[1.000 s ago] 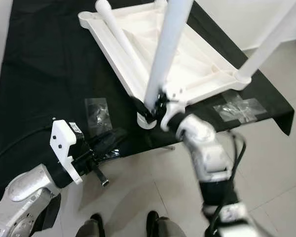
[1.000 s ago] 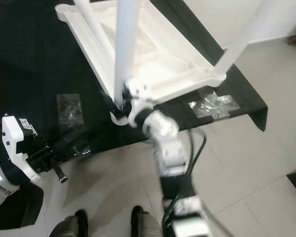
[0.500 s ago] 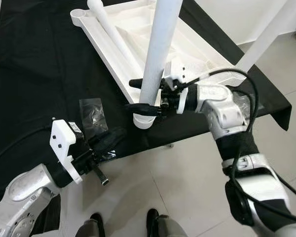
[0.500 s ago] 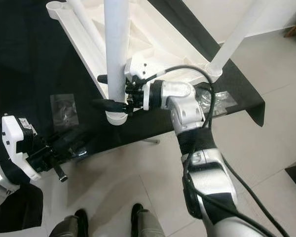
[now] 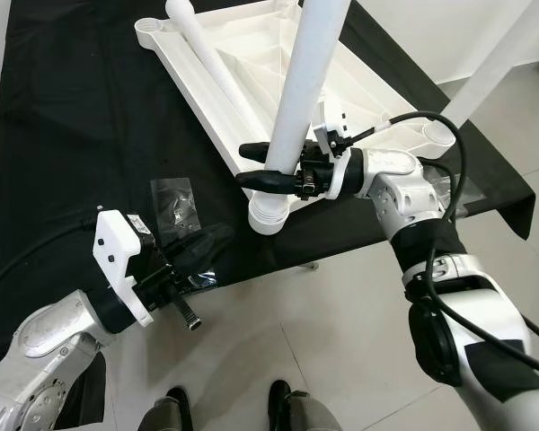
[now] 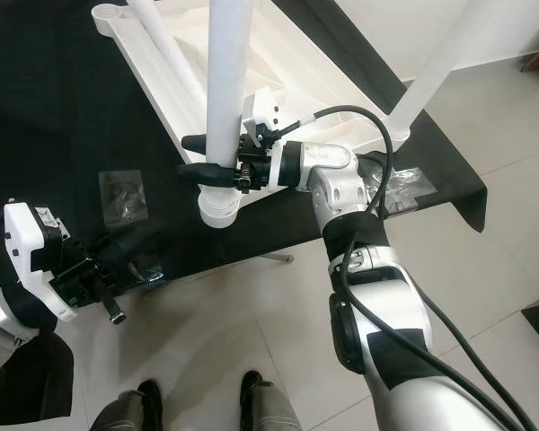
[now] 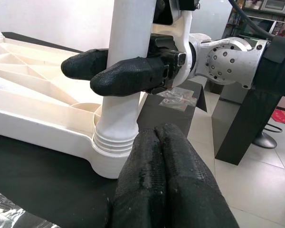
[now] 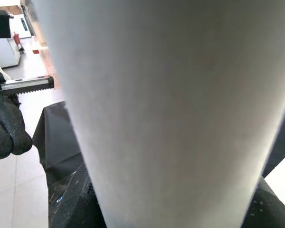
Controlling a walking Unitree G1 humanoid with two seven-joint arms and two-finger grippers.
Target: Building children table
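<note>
Your right gripper [image 5: 256,165] clamps the white table leg [image 5: 292,117] standing in the upturned tabletop's corner socket [image 5: 268,218]; left gripper [image 5: 207,251] pinched closed, holding nothing, near a plastic bag [image 5: 177,205].

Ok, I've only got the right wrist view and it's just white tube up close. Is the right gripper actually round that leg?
Observer: Yes. The right gripper has one finger on each side of the upright leg, low down, just above its ribbed end.
Operator: Is that end in the tabletop?
Observer: It stands in the near corner socket of the upturned tabletop; some ribs show above the socket.
Operator: And the left gripper?
Observer: The left gripper is shut on nothing, low at the front edge of the black table, pointing at the leg's base.
</note>
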